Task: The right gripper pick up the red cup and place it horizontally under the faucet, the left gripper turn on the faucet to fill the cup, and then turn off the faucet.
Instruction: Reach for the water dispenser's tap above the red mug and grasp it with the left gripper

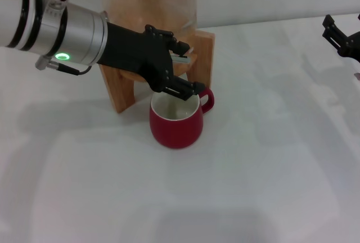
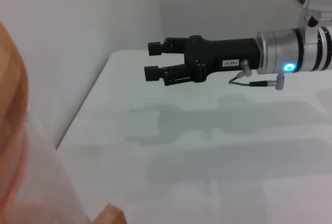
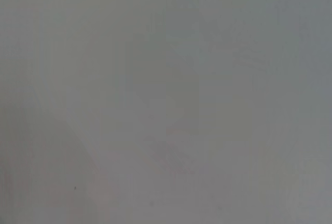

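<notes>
The red cup [image 1: 175, 122] stands upright on the white table, its white inside showing and its handle pointing right, just in front of the wooden stand. My left gripper [image 1: 191, 67] reaches in from the left above the cup's rim. Its fingers are spread open on either side of the faucet [image 1: 181, 58], of which only a small chrome piece shows between them. My right gripper [image 1: 339, 36] hangs far to the right, away from the cup. In the left wrist view the right gripper [image 2: 152, 59] is open with nothing between its fingers.
The glass dispenser [image 1: 163, 1] sits in a wooden stand [image 1: 206, 52] at the back of the table [image 1: 253, 170]. A wall runs behind it. The right wrist view shows only plain pale surface.
</notes>
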{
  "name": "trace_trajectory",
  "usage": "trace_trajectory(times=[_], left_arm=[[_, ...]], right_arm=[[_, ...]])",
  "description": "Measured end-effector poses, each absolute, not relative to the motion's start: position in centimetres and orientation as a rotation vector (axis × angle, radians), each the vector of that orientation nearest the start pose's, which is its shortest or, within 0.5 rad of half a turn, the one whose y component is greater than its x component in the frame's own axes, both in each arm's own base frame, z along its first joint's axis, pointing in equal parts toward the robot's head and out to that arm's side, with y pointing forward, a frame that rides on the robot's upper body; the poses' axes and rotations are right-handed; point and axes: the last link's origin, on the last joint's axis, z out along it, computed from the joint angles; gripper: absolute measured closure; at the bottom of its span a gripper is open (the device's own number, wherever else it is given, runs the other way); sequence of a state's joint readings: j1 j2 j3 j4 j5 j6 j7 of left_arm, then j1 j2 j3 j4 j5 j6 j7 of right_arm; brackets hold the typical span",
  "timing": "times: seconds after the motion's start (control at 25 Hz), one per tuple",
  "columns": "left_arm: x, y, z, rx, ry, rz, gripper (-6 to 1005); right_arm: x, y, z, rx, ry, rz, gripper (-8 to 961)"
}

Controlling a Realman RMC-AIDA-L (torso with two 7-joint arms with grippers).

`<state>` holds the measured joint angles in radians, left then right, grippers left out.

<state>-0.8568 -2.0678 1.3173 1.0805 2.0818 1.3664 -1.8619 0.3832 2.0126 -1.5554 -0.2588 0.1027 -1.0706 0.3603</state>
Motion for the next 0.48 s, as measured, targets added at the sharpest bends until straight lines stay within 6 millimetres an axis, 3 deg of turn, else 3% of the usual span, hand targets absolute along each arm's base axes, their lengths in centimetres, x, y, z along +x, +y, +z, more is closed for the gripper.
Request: trace_trajectory(times=[0.48], left_arm=[[-7.08,39.55,-3.35,-2.987,0.053,-0.107,119]], right_arm=[[34.75,34.83,4.36,-1.526,0.575,0.748,94]])
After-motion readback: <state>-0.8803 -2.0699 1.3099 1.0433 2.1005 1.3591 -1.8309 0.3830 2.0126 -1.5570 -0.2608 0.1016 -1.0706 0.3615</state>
